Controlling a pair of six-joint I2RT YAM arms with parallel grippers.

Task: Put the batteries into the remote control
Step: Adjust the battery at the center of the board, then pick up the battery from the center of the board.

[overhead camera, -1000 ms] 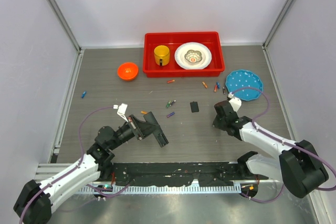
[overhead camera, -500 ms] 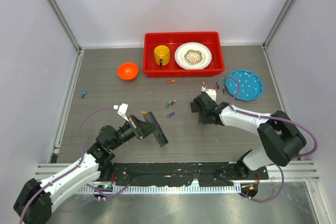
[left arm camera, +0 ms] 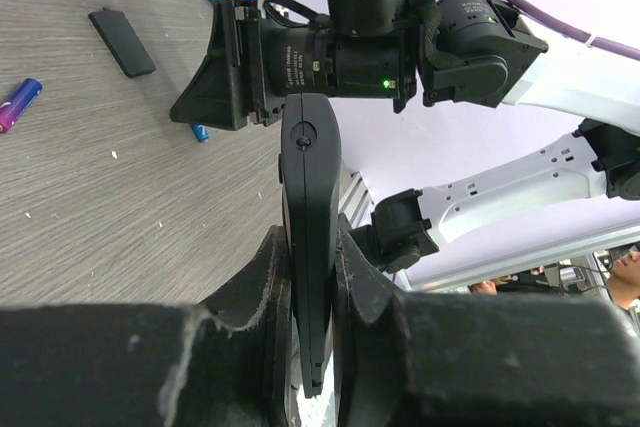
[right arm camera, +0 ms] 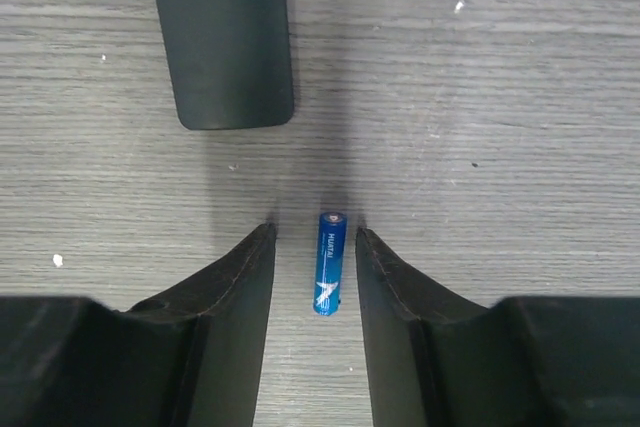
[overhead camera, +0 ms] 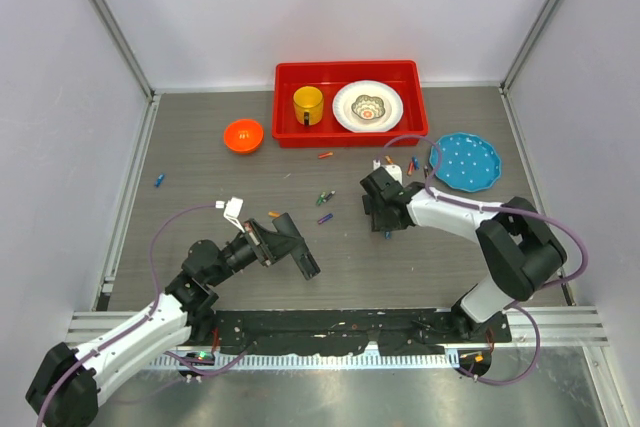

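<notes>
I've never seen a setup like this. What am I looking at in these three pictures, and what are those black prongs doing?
Two robot arms are bolted to a table, each ending in a two-finger gripper. One picture looks down from above; the other two come from wrist cameras. The left gripper is clamped on a black remote control. The right gripper is open, its fingers either side of a blue battery lying on the table, near a flat black panel. More batteries are scattered about, with an orange bowl, a blue plate and a red tray holding a yellow mug.
</notes>
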